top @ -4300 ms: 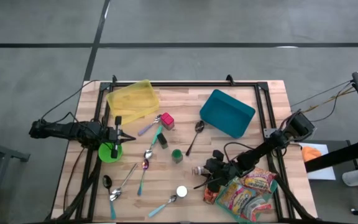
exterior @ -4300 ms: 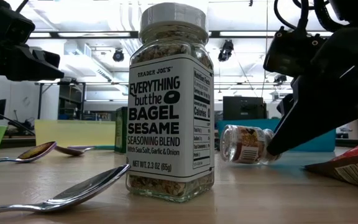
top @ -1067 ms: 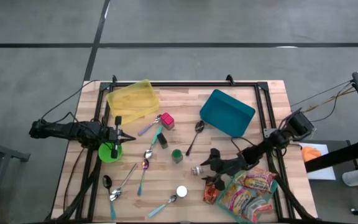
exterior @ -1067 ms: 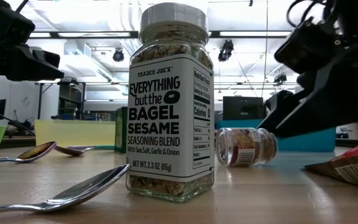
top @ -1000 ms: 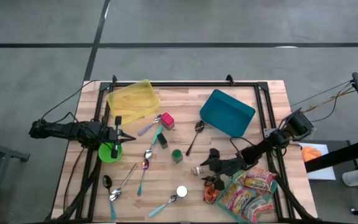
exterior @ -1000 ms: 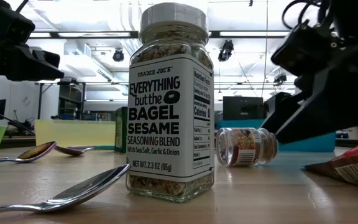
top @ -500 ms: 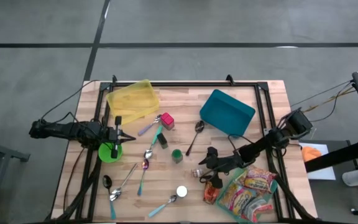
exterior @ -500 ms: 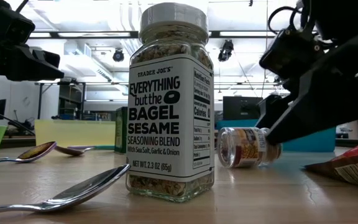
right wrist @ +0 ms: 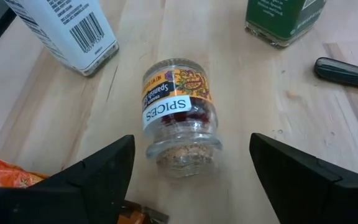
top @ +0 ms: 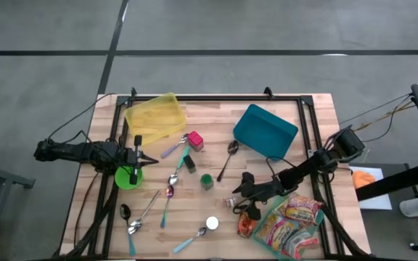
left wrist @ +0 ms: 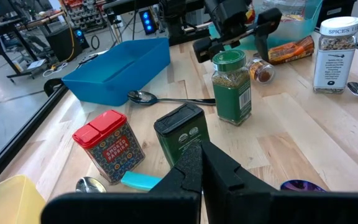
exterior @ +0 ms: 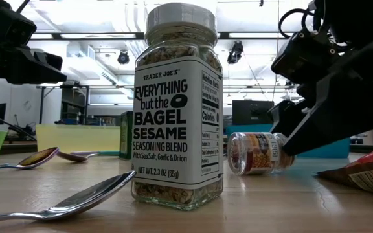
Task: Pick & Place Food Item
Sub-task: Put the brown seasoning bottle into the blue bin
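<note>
- Right gripper (right wrist: 188,171) has its fingers (right wrist: 92,171) spread wide, one on each side of a small spice jar (right wrist: 178,115) that's lying on its side. Jar sits in the gap, neck end toward the wrist, and I can't see either finger touching it.
- Same jar from table height (exterior: 254,153): flat on the wood, with the right gripper (exterior: 290,133) hanging right at its far end, angled down.
- From above, the right gripper (top: 242,194) is near the front right part of the table (top: 318,109), jar (top: 231,202) right at its tips.
- Just past the jar from those fingers: a green-lidded jar (right wrist: 284,18) and a white-labelled bagel seasoning jar (right wrist: 64,31), both upright. A dark spoon handle (right wrist: 347,71) is off to the side.
- Right next to the fingers, wrist side: an orange snack bag (top: 292,225) lying flat.
- Farther out, a blue bin (top: 265,130) toward the back of the table.
- Left gripper (left wrist: 199,168): fingers pressed together, holding nothing, parked at the table's left edge (top: 135,161) over a green bowl (top: 126,177).
- Just ahead of those tips: a dark green tin (left wrist: 182,134) and a red tin (left wrist: 107,143), both standing. Yellow bin (top: 154,116) is beside them toward the back, and spoons (top: 169,185) are scattered around the middle.
</note>
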You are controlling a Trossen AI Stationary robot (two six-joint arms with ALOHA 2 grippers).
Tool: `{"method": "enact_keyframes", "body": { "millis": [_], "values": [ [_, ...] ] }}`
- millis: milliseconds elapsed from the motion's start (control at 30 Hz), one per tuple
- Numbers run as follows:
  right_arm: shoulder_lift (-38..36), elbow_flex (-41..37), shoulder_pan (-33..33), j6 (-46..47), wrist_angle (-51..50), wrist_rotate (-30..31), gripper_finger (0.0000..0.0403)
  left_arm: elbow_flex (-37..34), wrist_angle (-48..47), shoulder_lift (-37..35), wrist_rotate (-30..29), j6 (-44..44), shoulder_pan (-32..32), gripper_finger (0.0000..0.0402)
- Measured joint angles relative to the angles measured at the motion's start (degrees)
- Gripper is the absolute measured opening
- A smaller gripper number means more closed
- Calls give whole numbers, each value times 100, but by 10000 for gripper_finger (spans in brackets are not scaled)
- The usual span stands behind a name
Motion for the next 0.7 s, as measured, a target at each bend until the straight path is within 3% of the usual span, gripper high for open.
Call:
{"method": "enact_keyframes", "body": {
  "millis": [433, 700],
  "values": [
    [0, 0, -2, -174, 20, -89, 177, 0, 0, 1, 0, 0, 1, 0],
    [0, 2, -2, -201, 35, -87, 153, 1, 0, 1, 0, 0, 0, 0]
  ]
}}
